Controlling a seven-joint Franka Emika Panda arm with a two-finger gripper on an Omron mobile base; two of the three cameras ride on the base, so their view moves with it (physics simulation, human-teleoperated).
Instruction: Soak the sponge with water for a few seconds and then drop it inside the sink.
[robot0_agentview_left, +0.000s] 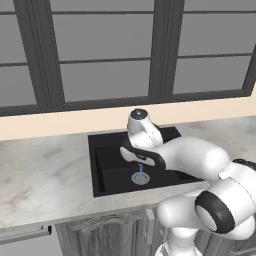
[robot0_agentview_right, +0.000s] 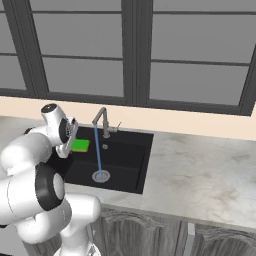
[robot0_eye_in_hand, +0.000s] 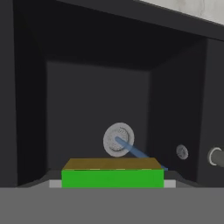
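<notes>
My gripper (robot0_eye_in_hand: 113, 184) is shut on the sponge (robot0_eye_in_hand: 113, 174), a flat green block with a yellow-orange layer, held level between the fingertips. In the right base view the sponge (robot0_agentview_right: 80, 145) hangs over the left part of the black sink (robot0_agentview_right: 126, 156), with the gripper (robot0_agentview_right: 74, 143) at its left side. The water (robot0_agentview_right: 98, 150) falls as a thin blue stream from the faucet (robot0_agentview_right: 103, 120) to the silver drain (robot0_agentview_right: 101, 176), just right of the sponge and apart from it. From the hand, the water (robot0_eye_in_hand: 141, 154) runs past the sponge's far right corner toward the drain (robot0_eye_in_hand: 118, 139).
Marble counter (robot0_agentview_left: 45, 170) surrounds the sink (robot0_agentview_left: 107, 172) on both sides, wider on the right (robot0_agentview_right: 200, 175). A beige sill and dark-framed windows (robot0_agentview_right: 135, 50) rise behind the faucet. My white arm (robot0_agentview_left: 190, 155) reaches over the basin's left half. Cabinet fronts (robot0_agentview_right: 150, 230) lie below.
</notes>
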